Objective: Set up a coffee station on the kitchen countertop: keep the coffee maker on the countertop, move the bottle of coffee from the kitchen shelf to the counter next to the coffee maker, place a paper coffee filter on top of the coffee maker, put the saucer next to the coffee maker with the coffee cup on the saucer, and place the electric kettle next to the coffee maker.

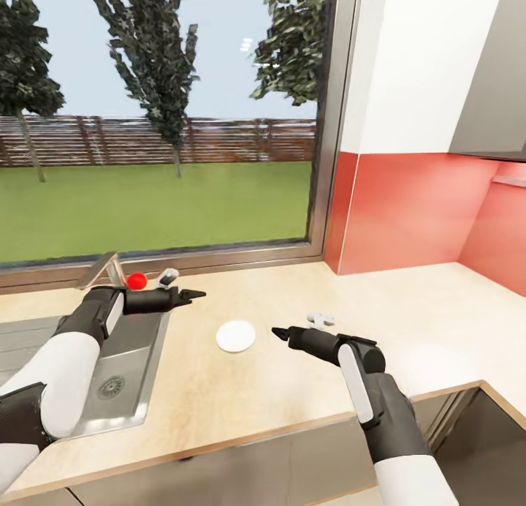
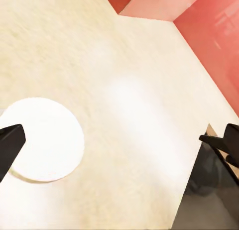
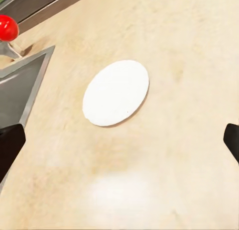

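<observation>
Saucer (image 1: 236,336) sits flat on the table (image 1: 409,308), between both empty pincers, left (image 1: 197,295) at 10 o'clock, right (image 1: 279,333) at 3, jaws apart. Probably next: grasping the saucer.

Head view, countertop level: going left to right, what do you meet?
Steel sink → red tap knob → left hand → saucer → right hand → small white object → red corner wall.

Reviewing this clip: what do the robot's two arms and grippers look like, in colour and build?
Both arms have glossy white shells with matte black joints and wrists. Each forearm carries a white strip along a black casing. The left gripper and right gripper are black and taper to slim pointed fingers. No cables or markings are visible.
</observation>
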